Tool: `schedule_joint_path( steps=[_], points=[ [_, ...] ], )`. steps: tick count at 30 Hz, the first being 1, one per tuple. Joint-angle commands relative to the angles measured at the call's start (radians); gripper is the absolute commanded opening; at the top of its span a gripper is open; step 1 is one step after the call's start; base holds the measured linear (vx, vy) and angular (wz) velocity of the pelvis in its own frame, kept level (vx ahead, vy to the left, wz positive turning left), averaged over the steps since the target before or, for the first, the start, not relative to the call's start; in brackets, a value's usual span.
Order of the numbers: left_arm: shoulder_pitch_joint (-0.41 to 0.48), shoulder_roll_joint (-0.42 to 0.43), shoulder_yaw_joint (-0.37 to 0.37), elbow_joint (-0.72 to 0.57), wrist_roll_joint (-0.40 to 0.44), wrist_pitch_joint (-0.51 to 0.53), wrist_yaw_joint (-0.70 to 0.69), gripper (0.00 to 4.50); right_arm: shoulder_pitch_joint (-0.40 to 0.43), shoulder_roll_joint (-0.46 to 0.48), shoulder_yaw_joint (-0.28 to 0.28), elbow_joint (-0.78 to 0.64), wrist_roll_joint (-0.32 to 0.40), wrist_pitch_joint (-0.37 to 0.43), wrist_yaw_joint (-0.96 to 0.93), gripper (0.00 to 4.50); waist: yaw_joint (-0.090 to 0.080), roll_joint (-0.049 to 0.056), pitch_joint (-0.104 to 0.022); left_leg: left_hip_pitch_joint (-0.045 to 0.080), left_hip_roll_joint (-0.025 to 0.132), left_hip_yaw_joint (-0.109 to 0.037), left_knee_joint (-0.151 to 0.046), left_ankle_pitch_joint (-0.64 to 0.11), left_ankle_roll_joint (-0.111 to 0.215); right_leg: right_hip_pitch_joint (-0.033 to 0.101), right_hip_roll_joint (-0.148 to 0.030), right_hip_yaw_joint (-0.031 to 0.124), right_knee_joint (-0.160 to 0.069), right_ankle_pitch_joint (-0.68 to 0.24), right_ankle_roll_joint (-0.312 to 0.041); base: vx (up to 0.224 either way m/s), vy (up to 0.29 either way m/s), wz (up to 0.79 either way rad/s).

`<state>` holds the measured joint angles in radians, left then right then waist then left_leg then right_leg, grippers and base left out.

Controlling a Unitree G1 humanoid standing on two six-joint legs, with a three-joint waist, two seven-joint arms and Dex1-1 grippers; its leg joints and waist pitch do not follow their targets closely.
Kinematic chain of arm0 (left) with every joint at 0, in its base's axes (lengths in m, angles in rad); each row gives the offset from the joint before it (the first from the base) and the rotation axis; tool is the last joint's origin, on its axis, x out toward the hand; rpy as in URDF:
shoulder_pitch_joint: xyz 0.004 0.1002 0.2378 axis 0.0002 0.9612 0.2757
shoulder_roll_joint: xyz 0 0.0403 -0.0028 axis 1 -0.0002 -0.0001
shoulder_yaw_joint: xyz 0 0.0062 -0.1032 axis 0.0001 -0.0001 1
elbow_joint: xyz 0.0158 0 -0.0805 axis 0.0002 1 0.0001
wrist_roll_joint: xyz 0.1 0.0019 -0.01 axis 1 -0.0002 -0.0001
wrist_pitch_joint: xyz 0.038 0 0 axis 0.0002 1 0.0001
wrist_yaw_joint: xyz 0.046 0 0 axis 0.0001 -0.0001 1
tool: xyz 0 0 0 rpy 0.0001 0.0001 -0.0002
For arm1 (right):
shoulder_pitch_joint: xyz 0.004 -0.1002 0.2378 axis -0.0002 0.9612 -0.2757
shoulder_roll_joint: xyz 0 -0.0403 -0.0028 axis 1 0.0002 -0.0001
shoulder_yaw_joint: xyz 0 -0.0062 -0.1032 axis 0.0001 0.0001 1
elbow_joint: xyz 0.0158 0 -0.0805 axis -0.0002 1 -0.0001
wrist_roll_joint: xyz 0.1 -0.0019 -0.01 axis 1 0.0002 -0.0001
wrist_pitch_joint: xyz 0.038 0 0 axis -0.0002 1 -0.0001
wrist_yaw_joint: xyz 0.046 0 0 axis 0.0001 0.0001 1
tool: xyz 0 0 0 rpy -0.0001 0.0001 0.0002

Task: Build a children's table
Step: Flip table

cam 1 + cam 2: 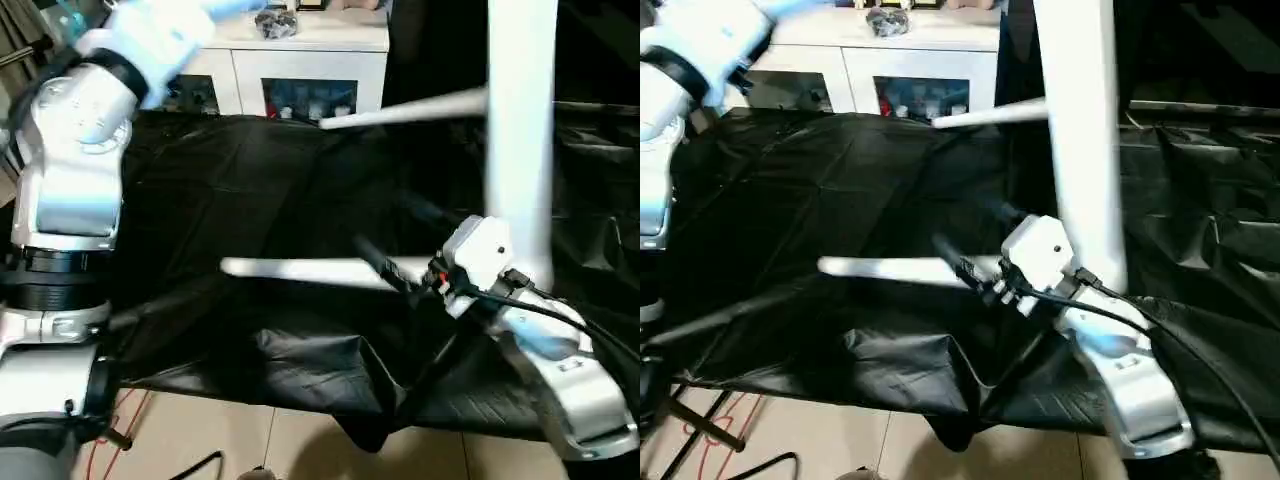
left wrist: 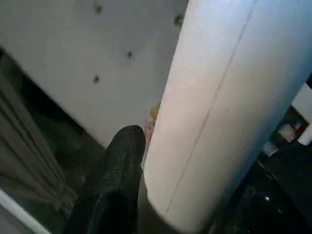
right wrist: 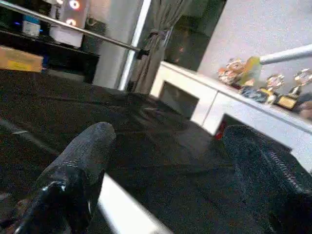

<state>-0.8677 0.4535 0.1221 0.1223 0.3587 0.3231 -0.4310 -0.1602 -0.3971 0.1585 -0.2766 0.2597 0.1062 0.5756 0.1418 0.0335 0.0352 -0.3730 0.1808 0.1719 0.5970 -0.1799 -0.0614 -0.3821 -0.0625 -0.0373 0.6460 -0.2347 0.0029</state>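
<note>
Lying on black sheet (image 1: pixel 250 180): no leg.

Leg (image 1: pixel 300 270) held up above sheet (image 1: pixel 230 180); cabinet (image 1: pixel 300 60) behind.

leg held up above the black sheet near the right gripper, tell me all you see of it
The long white tapered plastic tube leg is held up roughly crosswise above the crinkled black plastic sheet. Smooth, matte, unmarked; its free end, rounded, points toward the robot's left. Its other end runs in at the right gripper, whose jaws stand open astride it; contact cannot be told.
</note>
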Motion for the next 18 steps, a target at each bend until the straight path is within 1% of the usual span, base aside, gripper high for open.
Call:
schedule_joint_path(
  steps=[1,2,3,4,5,6,7,8,9,10,11,12,13,14,15,16,17,18],
  points=[
    [0.059,-0.068,0.055,0.056,-0.12,0.129,0.008,1.86,0.003,-0.004,0.011,-0.052,0.068,0.071,0.035,3.98,-0.003,-0.031,-0.043,0.005,0.038,-0.018,-0.067,-0.166,0.038,0.027,-0.072,0.043,-0.097,-0.205,-0.126,0.0,0.0,0.0],
    [0.074,-0.078,0.068,0.042,-0.127,0.143,0.017,1.86,0.026,-0.01,0.033,-0.079,0.102,0.113,0.059,4.14,-0.004,-0.031,-0.044,0.005,0.038,-0.017,-0.066,-0.164,0.039,0.029,-0.071,0.043,-0.096,-0.198,-0.126,0.0,0.0,0.0],
    [0.087,-0.083,0.073,0.027,-0.124,0.146,0.025,1.86,0.047,-0.019,0.051,-0.087,0.107,0.127,0.076,4.14,-0.003,-0.036,-0.044,0.004,0.04,-0.018,-0.067,-0.162,0.043,0.029,-0.073,0.043,-0.096,-0.194,-0.124,0.0,0.0,0.0],
    [0.094,-0.086,0.075,0.017,-0.12,0.146,0.03,1.86,0.061,-0.026,0.061,-0.09,0.106,0.131,0.086,4.24,0.0,-0.033,-0.043,0.004,0.042,-0.019,-0.067,-0.161,0.041,0.028,-0.074,0.043,-0.097,-0.191,-0.123,0.0,0.0,0.0],
    [0.095,-0.087,0.076,0.015,-0.121,0.145,0.03,1.86,0.065,-0.027,0.063,-0.089,0.107,0.134,0.087,4.33,-0.004,-0.033,-0.043,0.003,0.039,-0.018,-0.068,-0.174,0.037,0.027,-0.073,0.043,-0.1,-0.207,-0.122,0.0,0.0,0.0],
    [0.105,-0.093,0.082,0.0,-0.127,0.141,0.033,1.86,0.09,-0.032,0.071,-0.085,0.109,0.152,0.093,4.33,-0.002,-0.035,-0.043,0.005,0.04,-0.018,-0.069,-0.179,0.036,0.026,-0.074,0.042,-0.102,-0.216,-0.121,0.0,0.0,0.0],
    [0.121,-0.093,0.079,-0.027,-0.122,0.151,0.029,1.86,0.129,-0.042,0.078,-0.071,0.101,0.184,0.091,4.47,-0.001,-0.037,-0.043,0.004,0.042,-0.02,-0.071,-0.179,0.031,0.027,-0.075,0.043,-0.101,-0.225,-0.117,0.0,0.0,0.0],
    [0.127,-0.094,0.078,-0.035,-0.122,0.157,0.027,1.86,0.141,-0.048,0.078,-0.068,0.096,0.204,0.086,4.5,-0.002,-0.039,-0.041,0.005,0.043,-0.019,-0.073,-0.189,0.027,0.024,-0.073,0.043,-0.105,-0.234,-0.114,0.0,0.0,0.0],
    [0.127,-0.094,0.078,-0.035,-0.122,0.157,0.027,1.86,0.141,-0.048,0.078,-0.068,0.096,0.204,0.086,4.5,-0.002,-0.039,-0.041,0.005,0.043,-0.019,-0.073,-0.189,0.027,0.024,-0.073,0.043,-0.105,-0.234,-0.114,0.0,0.0,0.0],
    [0.136,-0.093,0.075,-0.049,-0.122,0.166,0.031,1.85,0.169,-0.068,0.076,-0.058,0.096,0.242,0.09,4.5,-0.003,-0.038,-0.042,0.007,0.044,-0.022,-0.076,-0.209,0.017,0.025,-0.074,0.043,-0.105,-0.239,-0.11,0.0,0.0,0.0],
    [0.141,-0.091,0.073,-0.058,-0.121,0.169,0.034,1.84,0.18,-0.071,0.065,-0.03,0.073,0.252,0.067,4.5,-0.005,-0.043,-0.04,0.008,0.045,-0.023,-0.079,-0.224,0.013,0.023,-0.073,0.042,-0.107,-0.239,-0.109,0.0,0.0,0.0],
    [0.145,-0.09,0.072,-0.064,-0.12,0.169,0.035,1.83,0.181,-0.066,0.053,-0.002,0.043,0.249,0.036,4.5,-0.007,-0.042,-0.039,0.008,0.046,-0.024,-0.083,-0.241,0.004,0.02,-0.073,0.042,-0.109,-0.247,-0.109,0.0,0.0,0.0],
    [0.147,-0.09,0.072,-0.066,-0.121,0.168,0.035,1.83,0.173,-0.053,0.042,0.035,0.016,0.255,-0.003,4.5,-0.007,-0.042,-0.039,0.008,0.046,-0.024,-0.083,-0.241,0.004,0.02,-0.073,0.042,-0.109,-0.247,-0.109,0.0,0.0,0.0],
    [0.149,-0.091,0.073,-0.069,-0.123,0.168,0.035,1.82,0.161,-0.039,0.032,0.074,-0.004,0.258,-0.036,4.5,-0.009,-0.044,-0.039,0.016,0.044,-0.024,-0.084,-0.273,-0.014,0.014,-0.075,0.042,-0.113,-0.274,-0.115,0.0,0.0,0.0],
    [0.15,-0.092,0.073,-0.071,-0.124,0.168,0.035,1.8,0.133,-0.012,0.016,0.135,-0.03,0.226,-0.08,4.5,-0.01,-0.046,-0.039,0.016,0.044,-0.023,-0.084,-0.281,-0.019,0.014,-0.075,0.043,-0.115,-0.279,-0.117,0.0,0.0,0.0],
    [0.155,-0.092,0.069,-0.078,-0.129,0.17,0.039,1.78,0.091,0.047,-0.035,0.217,-0.009,0.186,-0.147,4.5,-0.013,-0.048,-0.04,0.016,0.043,-0.023,-0.085,-0.287,-0.028,0.014,-0.077,0.043,-0.114,-0.276,-0.125,0.0,0.0,0.0],
    [0.158,-0.092,0.069,-0.082,-0.131,0.17,0.04,1.76,0.082,0.064,-0.053,0.232,0.008,0.176,-0.16,4.5,-0.013,-0.05,-0.04,0.017,0.044,-0.024,-0.086,-0.295,-0.032,0.013,-0.077,0.042,-0.113,-0.268,-0.129,0.0,0.0,0.0],
    [0.158,-0.092,0.069,-0.082,-0.131,0.17,0.04,1.74,0.082,0.064,-0.053,0.232,0.008,0.176,-0.16,4.5,-0.011,-0.049,-0.043,0.019,0.046,-0.024,-0.084,-0.287,-0.032,0.013,-0.076,0.043,-0.11,-0.243,-0.13,0.0,0.0,0.0]
  ],
)
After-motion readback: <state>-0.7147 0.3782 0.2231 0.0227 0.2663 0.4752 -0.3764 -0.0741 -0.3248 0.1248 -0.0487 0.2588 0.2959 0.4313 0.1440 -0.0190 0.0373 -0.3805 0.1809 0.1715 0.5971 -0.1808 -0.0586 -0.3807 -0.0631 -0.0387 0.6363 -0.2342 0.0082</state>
